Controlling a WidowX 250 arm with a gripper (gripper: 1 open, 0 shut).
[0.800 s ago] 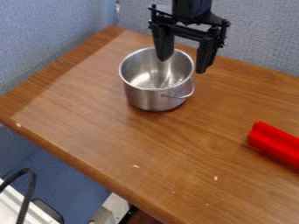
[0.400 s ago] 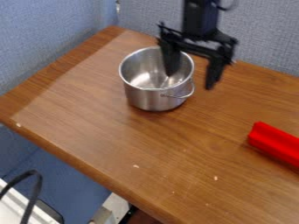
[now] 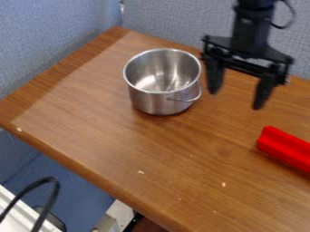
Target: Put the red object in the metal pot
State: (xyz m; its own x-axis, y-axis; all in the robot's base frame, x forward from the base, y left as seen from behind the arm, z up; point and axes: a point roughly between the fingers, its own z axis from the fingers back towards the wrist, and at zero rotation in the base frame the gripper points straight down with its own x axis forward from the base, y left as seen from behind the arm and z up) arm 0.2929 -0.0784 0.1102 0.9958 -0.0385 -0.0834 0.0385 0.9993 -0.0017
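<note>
At upper centre of the frame, the metal pot stands upright on the wooden table. No legible markings. To its right, the gripper hangs fully open, holding nothing. At the right edge lies the red object.

The open claw has moved right, off the metal pot.

One metal pot, one red object

Black arm; hand, apparently two dark prongs.
</note>
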